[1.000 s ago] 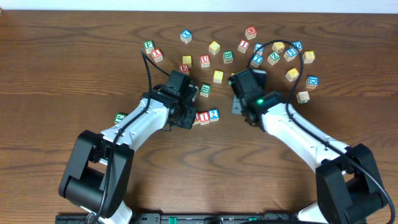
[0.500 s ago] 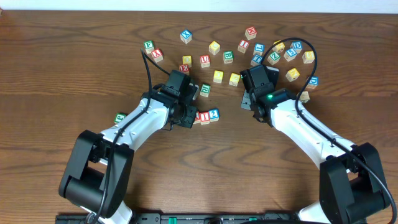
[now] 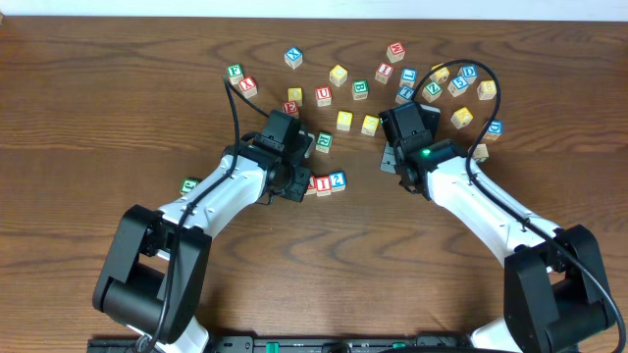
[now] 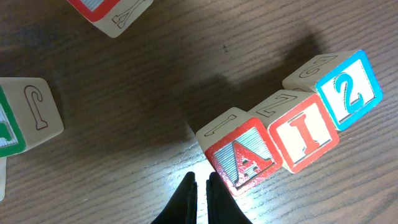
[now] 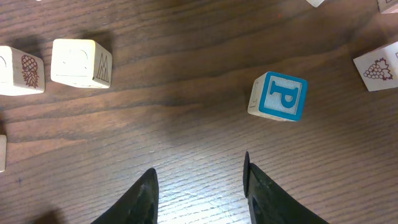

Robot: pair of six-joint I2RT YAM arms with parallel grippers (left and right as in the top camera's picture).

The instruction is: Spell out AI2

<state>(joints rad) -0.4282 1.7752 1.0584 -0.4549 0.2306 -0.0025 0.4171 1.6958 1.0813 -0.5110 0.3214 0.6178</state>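
Note:
Three wooden cubes stand in a touching row that reads A I 2: a red A [image 4: 245,158], a red I [image 4: 305,140] and a blue 2 [image 4: 348,90]. From overhead, the I [image 3: 323,183] and the 2 [image 3: 338,180] show at mid-table, while the A [image 3: 311,184] is partly covered by my left gripper [image 3: 297,182]. In the left wrist view my left gripper [image 4: 199,183] is shut and empty, its tips just left of the A cube. My right gripper [image 5: 199,171] is open over bare wood and holds nothing. It hangs to the right of the row [image 3: 392,152].
Several other letter cubes lie scattered across the back of the table [image 3: 324,95]. A blue P cube [image 5: 283,96] lies just ahead of my right fingers, with pale cubes [image 5: 81,62] to the left. A green J cube [image 4: 25,118] and another green cube [image 3: 190,184] lie near my left arm.
My right arm has drawn back and to the right, away from the row, then held still. My left arm and the three cubes have not moved.

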